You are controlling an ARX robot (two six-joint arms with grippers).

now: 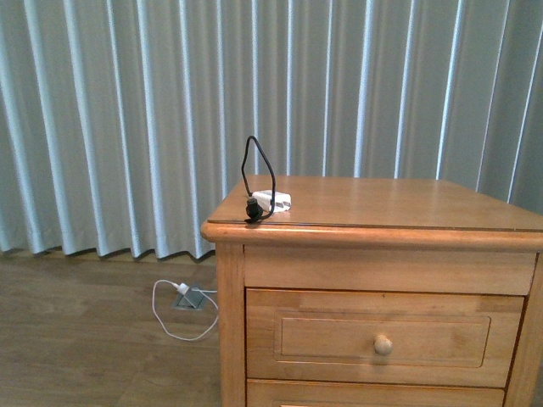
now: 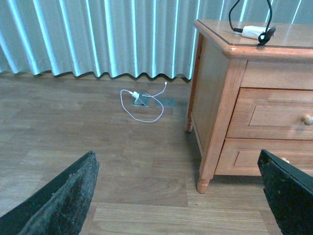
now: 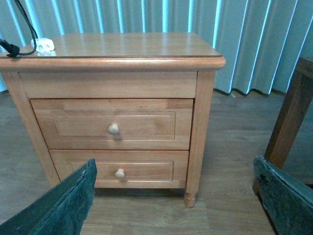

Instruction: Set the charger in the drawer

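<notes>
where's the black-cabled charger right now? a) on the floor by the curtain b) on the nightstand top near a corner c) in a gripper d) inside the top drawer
b: the charger lies on the nightstand top by its corner; the top drawer is shut.

Soft, even light, with pale streaks on the curtain [image 1: 127, 127] and sheen on the nightstand top [image 1: 382, 203].
</notes>
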